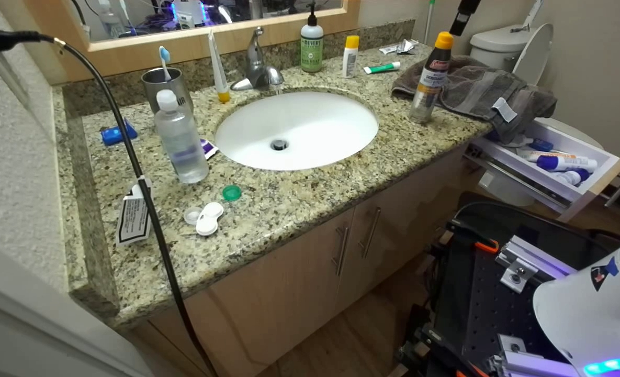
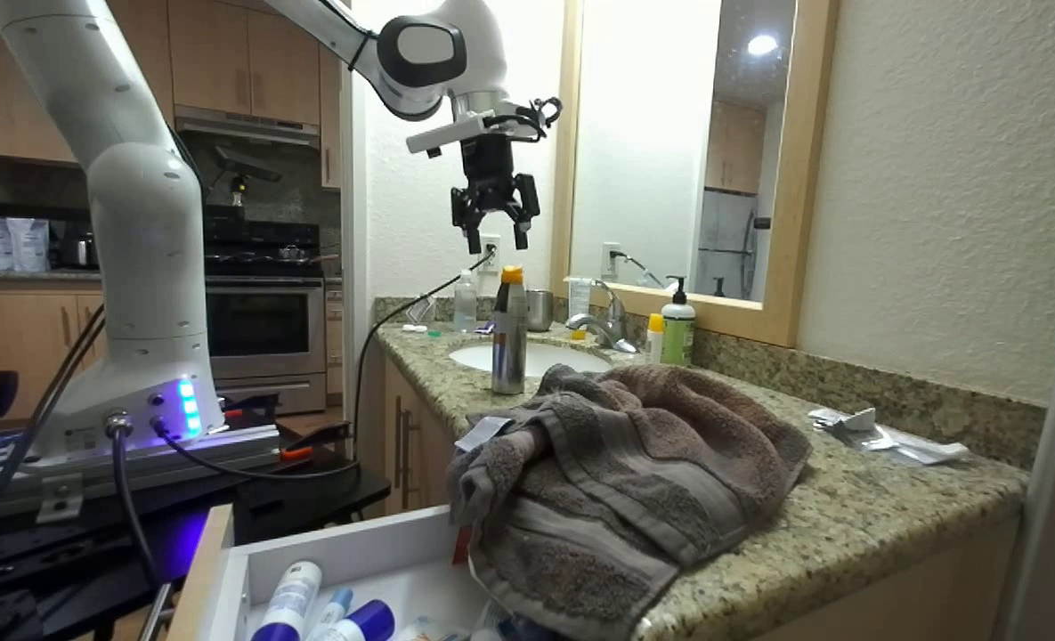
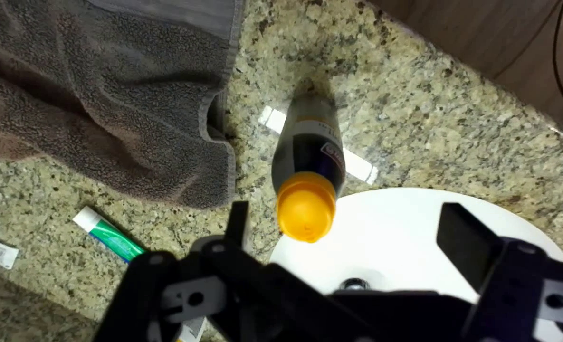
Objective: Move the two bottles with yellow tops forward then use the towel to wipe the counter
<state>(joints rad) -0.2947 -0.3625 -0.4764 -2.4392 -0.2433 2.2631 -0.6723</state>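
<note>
A dark-bodied bottle with a yellow top (image 1: pixel 433 73) stands upright at the front right of the sink, on the granite counter (image 1: pixel 310 191). The smaller pale bottle with a yellow top (image 1: pixel 350 58) is at the back beside the faucet; in the wrist view the gripper covers most of it. Crumpled on the counter's end, the grey-brown towel (image 2: pixel 634 472) hangs partly over an edge; it lies close to the dark bottle. My gripper (image 2: pixel 497 240) points down above the dark bottle's cap, jaws wide apart and holding nothing. In the wrist view that cap (image 3: pixel 306 209) appears nearer the left finger.
Around the white sink (image 1: pixel 299 131) are a faucet (image 1: pixel 257 68), a green soap bottle (image 1: pixel 311 50), a clear bottle (image 1: pixel 181 144) and a metal cup (image 1: pixel 150 84). A green tube (image 1: pixel 382 68) lies near the towel. Below the towel, a drawer (image 2: pixel 349 539) stands pulled out. A black cable (image 1: pixel 132 146) crosses the far end.
</note>
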